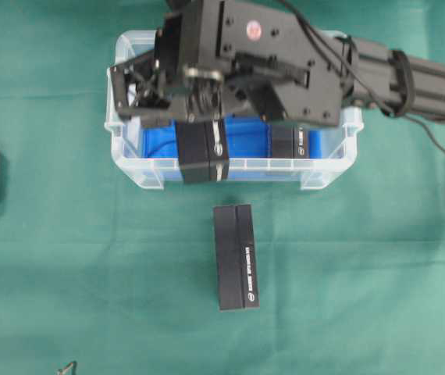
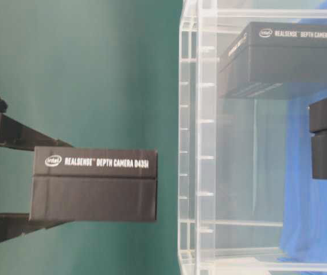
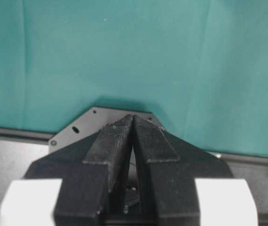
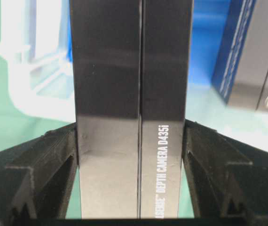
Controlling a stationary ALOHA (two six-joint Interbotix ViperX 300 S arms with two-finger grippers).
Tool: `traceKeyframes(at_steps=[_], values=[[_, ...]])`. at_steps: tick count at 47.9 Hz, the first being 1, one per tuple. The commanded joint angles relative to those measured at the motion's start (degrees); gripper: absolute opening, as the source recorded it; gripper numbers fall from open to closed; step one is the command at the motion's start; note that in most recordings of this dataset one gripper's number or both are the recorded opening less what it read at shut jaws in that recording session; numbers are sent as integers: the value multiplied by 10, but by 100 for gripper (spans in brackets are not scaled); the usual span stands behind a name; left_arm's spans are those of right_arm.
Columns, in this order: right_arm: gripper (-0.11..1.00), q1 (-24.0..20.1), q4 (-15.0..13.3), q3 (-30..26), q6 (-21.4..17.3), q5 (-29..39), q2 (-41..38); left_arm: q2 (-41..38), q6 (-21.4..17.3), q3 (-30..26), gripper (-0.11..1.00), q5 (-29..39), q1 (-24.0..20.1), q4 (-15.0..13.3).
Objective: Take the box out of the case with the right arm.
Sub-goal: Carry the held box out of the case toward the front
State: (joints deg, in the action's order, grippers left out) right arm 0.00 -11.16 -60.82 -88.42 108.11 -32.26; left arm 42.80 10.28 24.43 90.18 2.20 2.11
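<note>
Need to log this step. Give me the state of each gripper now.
Left gripper: shut, holding nothing.
Right gripper: shut on a black box, lifted above the case.

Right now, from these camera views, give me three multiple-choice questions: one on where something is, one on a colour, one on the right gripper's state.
1. Where is the loose RealSense box relative to the case?
A: inside it.
B: on the green tablecloth in front of it.
C: behind it.
2. What colour is the cloth lining the case?
A: red.
B: yellow.
C: blue.
3. The right gripper is:
A: shut on a black RealSense box.
B: open and empty.
C: out of view.
Answers: B, it lies alone on the green cloth. C, blue shows through the clear walls. A, it clamps the box's two sides.
</note>
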Motion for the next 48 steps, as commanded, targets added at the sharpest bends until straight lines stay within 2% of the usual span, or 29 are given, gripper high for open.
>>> traceKeyframes(at_steps=[1, 30, 48], values=[[68, -21, -10, -17, -13, -4, 39, -3, 0, -13, 0, -3, -2, 1], [68, -135, -47, -17, -149, -25, 25, -3, -1, -13, 0, -3, -2, 1], [68, -149, -47, -17, -160, -32, 14, -3, 0, -12, 0, -2, -2, 0]])
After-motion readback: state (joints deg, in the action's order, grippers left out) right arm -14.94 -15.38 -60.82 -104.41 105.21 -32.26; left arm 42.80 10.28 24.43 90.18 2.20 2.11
